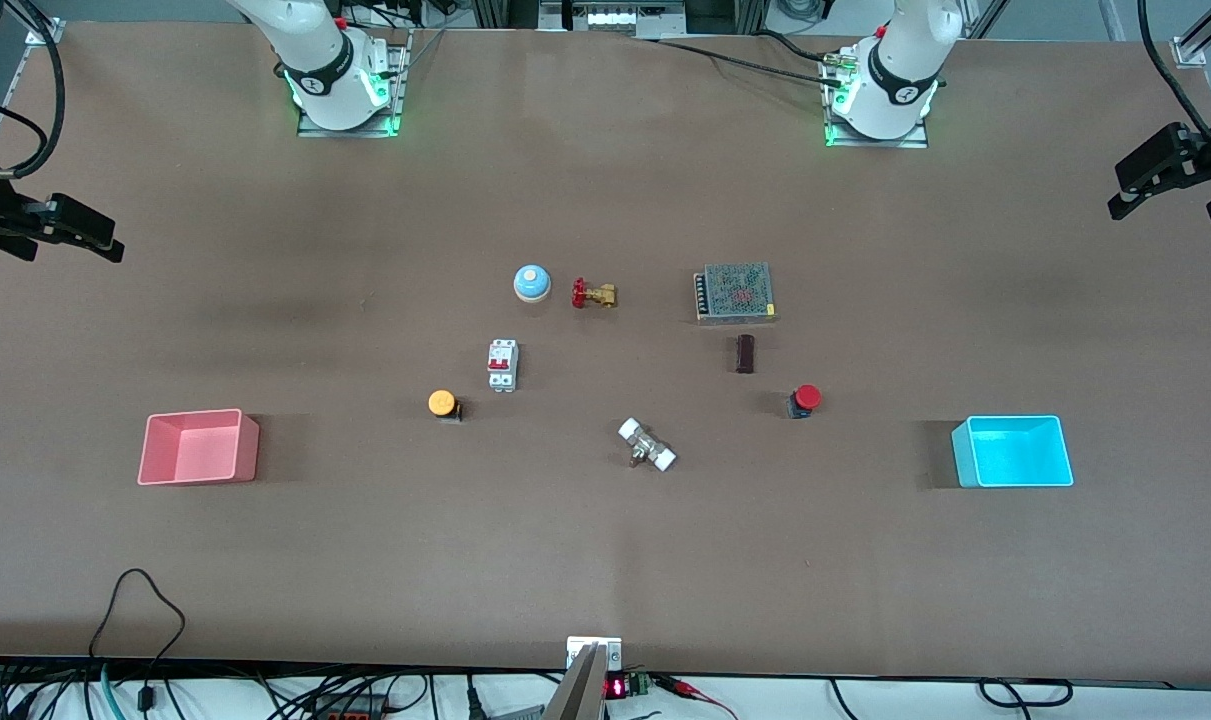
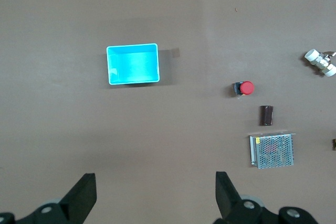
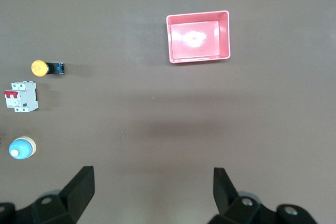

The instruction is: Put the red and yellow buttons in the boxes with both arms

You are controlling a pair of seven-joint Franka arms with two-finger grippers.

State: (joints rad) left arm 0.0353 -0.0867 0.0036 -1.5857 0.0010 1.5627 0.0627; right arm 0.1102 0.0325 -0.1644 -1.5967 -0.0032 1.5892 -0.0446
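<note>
The yellow button (image 1: 443, 403) lies on the table toward the right arm's end, between the middle and the empty pink-red box (image 1: 195, 450). The red button (image 1: 805, 399) lies toward the left arm's end, between the middle and the empty cyan box (image 1: 1013, 452). My right gripper (image 1: 70, 252) is open and empty, high over its end of the table; its wrist view shows the gripper (image 3: 154, 190), pink box (image 3: 198, 38) and yellow button (image 3: 39, 67). My left gripper (image 1: 1165, 212) is open and empty, high over its end; its wrist view shows the gripper (image 2: 156, 192), cyan box (image 2: 133, 64) and red button (image 2: 245, 88).
In the middle of the table lie a blue-and-cream bell (image 1: 531, 283), a brass valve with a red handle (image 1: 593, 294), a white circuit breaker (image 1: 503, 365), a mesh-topped power supply (image 1: 735, 292), a small dark block (image 1: 745, 353) and a white-ended fitting (image 1: 647, 445).
</note>
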